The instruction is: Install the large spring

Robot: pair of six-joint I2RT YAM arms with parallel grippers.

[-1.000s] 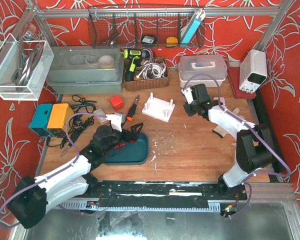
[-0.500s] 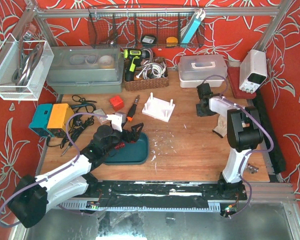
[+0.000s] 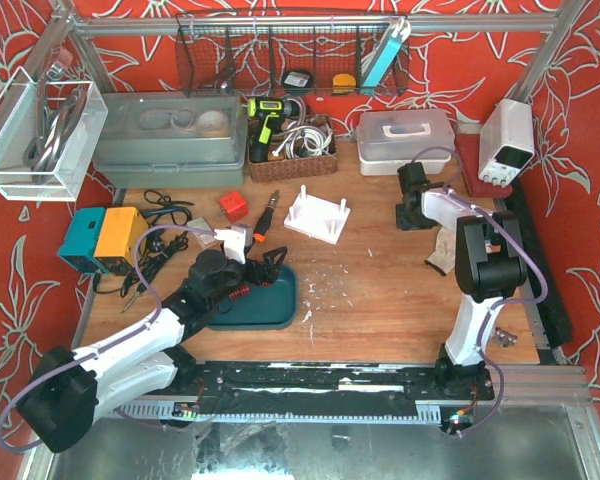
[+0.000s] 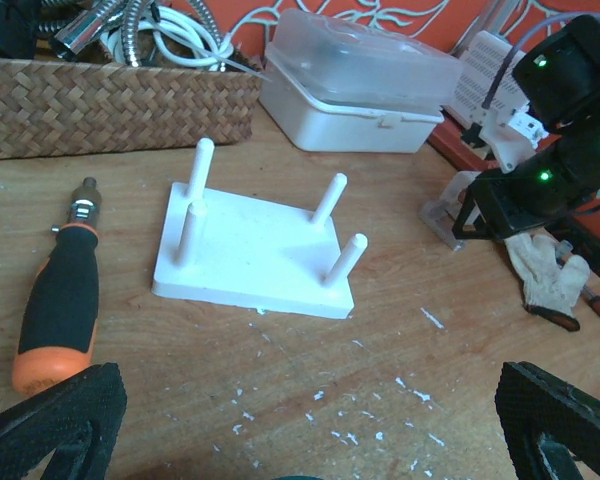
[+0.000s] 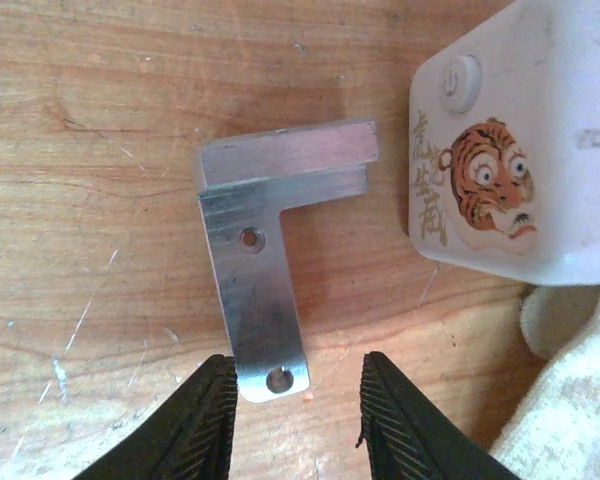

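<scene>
While L fingers (image 4: 50, 420) stay wide apart, R arm (image 3: 480, 250) shifted right; R fingers (image 5: 195, 420) slightly parted astride metal bracket (image 5: 260, 290).

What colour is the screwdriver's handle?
Screwdriver: black grip, orange end; best in left wrist view.

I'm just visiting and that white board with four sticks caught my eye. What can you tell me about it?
The white peg board is a flat rectangular plate with four round pegs standing upright near its corners, all one matte white, plastic-looking piece. It lies flat on the wooden table, in front of the wicker basket, the orange-handled screwdriver beside it but apart. All four pegs are bare; only the table touches it.
</scene>
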